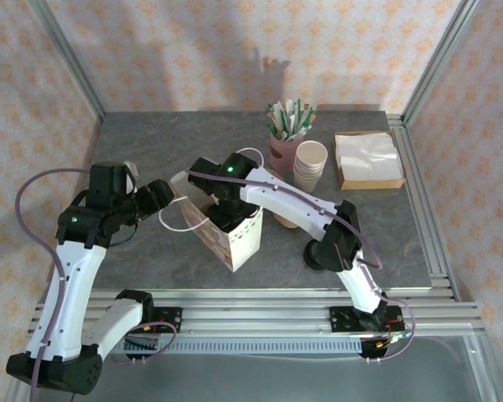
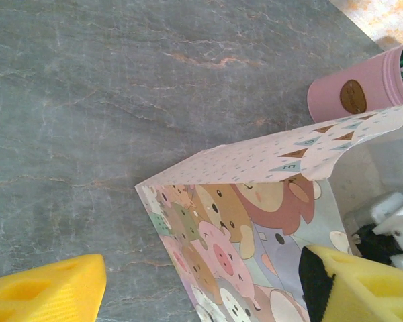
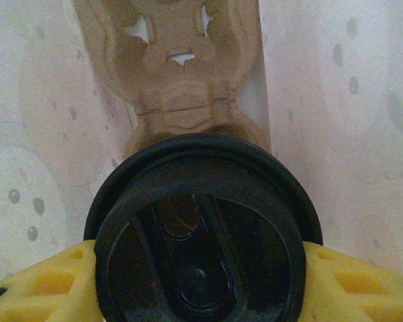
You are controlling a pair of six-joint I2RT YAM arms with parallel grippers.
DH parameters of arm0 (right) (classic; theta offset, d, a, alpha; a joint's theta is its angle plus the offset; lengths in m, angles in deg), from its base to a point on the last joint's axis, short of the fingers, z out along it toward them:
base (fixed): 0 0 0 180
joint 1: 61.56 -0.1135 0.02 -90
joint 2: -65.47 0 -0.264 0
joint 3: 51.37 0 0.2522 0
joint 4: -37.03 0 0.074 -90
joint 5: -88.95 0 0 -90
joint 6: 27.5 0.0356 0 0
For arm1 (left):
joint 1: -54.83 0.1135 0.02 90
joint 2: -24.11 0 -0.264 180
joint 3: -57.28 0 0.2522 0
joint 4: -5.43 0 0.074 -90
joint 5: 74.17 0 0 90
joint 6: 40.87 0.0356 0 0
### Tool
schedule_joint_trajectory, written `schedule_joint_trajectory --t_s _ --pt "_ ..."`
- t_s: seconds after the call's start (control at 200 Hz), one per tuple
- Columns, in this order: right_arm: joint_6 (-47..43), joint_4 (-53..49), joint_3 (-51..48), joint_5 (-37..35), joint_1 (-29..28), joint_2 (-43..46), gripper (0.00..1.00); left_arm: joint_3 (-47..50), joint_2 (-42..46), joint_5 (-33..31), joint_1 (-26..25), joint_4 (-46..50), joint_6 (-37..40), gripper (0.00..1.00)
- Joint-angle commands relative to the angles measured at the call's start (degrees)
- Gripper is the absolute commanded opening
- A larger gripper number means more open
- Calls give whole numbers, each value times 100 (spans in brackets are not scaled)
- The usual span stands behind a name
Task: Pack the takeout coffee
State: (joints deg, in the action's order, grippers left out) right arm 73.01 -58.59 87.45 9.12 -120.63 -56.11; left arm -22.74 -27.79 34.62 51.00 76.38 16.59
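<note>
Now | right jaws grip takeout coffee (image 3: 200, 268) at its lid (image 3: 188, 161), inside printed paper bag (image 2: 221, 228), to lower it | left jaws open beside bag wall

Right gripper (image 3: 200, 292): takeout coffee (image 3: 200, 228) fills jaws, bag walls (image 3: 342, 100) tight all round. Left gripper (image 2: 201, 295): table (image 2: 87, 100) free ahead, pink cup (image 2: 352, 94) ahead-right.
</note>
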Motion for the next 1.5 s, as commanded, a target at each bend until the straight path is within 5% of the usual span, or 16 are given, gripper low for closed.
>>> schedule_joint_trajectory --t_s 0.0,0.891,1.201,1.491 --pt "48 232 -326 51 10 257 50 -19 -31 -138 -64 -185 8 77" --pt "52 1116 -921 -173 -44 967 50 -662 -725 107 -357 -537 160 94" --pt "14 1338 -1247 -164 -52 972 50 -841 -1290 104 -703 -557 515 92" --pt "44 1278 -1400 -136 -60 937 49 -871 -1524 -211 -737 -416 620 79"
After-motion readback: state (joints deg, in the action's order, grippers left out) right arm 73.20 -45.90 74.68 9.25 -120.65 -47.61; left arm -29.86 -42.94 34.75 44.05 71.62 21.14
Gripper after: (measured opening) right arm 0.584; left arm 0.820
